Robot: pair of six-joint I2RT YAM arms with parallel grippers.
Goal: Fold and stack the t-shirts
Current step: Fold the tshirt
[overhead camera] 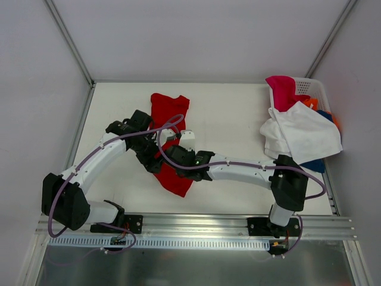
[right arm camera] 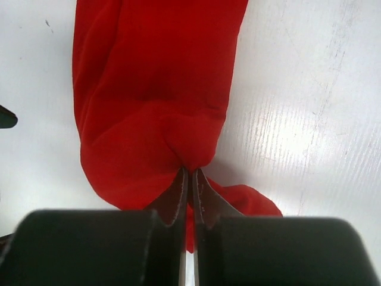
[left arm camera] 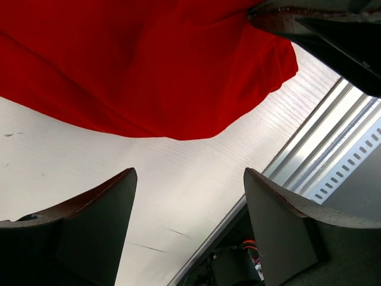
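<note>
The soft bright red cloth t-shirt (overhead camera: pixel 169 110) lay bunched in the middle of the white tabletop (overhead camera: pixel 232 113). The right tool (right arm camera: pixel 190 174) pinched a fold of it. The left tool (left arm camera: pixel 189 176) was spread, empty. It looked light and floppy; corners seemed best to grab.

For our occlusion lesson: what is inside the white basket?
The white basket holds a magenta t-shirt; a white t-shirt drapes over its near side. Slivers of orange cloth and blue cloth show; the rest is covered.
</note>
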